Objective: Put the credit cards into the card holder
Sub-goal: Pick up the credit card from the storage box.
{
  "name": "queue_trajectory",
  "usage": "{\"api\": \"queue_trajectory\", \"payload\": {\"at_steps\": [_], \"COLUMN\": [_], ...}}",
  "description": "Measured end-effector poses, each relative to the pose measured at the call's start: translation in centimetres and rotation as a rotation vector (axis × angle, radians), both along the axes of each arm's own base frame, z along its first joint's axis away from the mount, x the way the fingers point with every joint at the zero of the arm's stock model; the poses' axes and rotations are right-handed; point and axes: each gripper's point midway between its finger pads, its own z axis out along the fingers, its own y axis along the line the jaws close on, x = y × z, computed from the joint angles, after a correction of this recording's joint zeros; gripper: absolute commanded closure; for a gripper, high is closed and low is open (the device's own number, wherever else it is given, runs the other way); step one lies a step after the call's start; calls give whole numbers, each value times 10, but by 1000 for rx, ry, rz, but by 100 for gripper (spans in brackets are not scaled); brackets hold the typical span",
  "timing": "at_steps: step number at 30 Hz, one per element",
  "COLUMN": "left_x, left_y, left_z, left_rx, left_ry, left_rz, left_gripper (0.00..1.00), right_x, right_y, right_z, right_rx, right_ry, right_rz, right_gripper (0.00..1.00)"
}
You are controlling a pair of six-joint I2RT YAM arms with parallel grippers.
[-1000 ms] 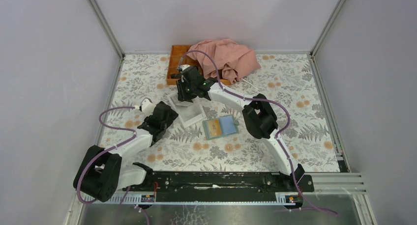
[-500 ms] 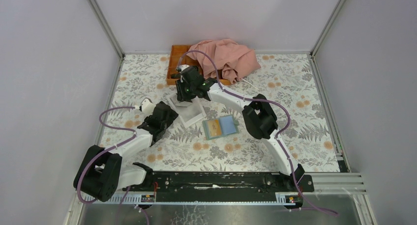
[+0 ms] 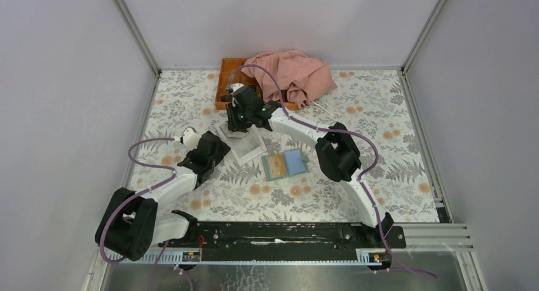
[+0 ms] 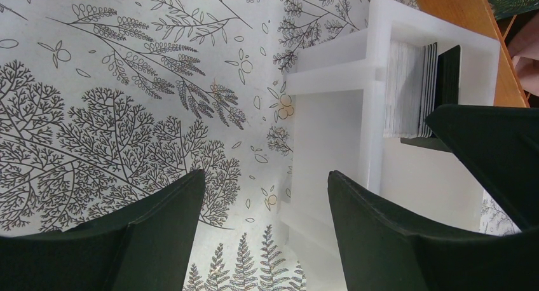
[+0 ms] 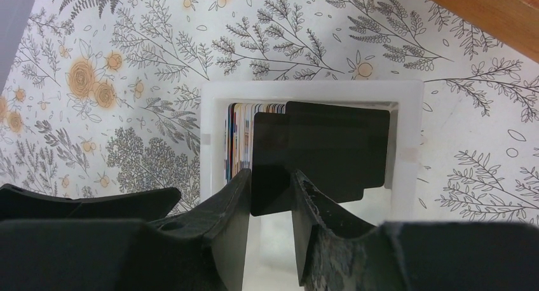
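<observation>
- The card holder (image 3: pixel 285 164) lies open and flat on the tabletop (image 3: pixel 381 126). Its pale blue and orange inner faces are up, and it sits near the right arm's elbow.
- The left arm's fingers (image 4: pixel 159 240) are spread wide with nothing between them. They hover just beside the near-left wall of the white box (image 5: pixel 311 91).
- The credit cards (image 5: pixel 238 142) stand on edge in a pack at one end of that box. Two dark cards lean off the pack toward the box's open part.
- The right arm's fingers (image 5: pixel 222 227) reach down into the box and stand narrowly apart, one on each side of the nearer dark card. They do not pinch it yet.
- Governing relation: the closing line of the fingers runs across the card's thickness, so the card should lift out edge-first.
- From the box, the card holder lies to the right and nearer the arm bases. The right arm is the closer arm to both.
- An orange tray (image 3: pixel 227 81) sits beyond the box.
</observation>
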Motion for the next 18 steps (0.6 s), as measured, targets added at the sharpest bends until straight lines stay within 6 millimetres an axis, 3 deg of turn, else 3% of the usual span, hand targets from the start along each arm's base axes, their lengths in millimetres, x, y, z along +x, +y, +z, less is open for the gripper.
{"api": "queue_trajectory", "payload": {"at_steps": [9,15,18], "left_x": [0,0,1], "left_y": [0,0,0], "left_z": [1,5,10], "left_rx": [-1,-4,-6], "left_ry": [-2,-15,-30], "left_rz": [0,1,-1], "left_gripper": [22,21,19], "right_x": [0,5,11], "right_y": [-11,-26,-32], "right_z": [11,21,25], "right_rx": [-26,-65,-83], "right_ry": [-53,-144,-189], "right_rz": [-25,-62,-82], "right_gripper": [77,98,100]}}
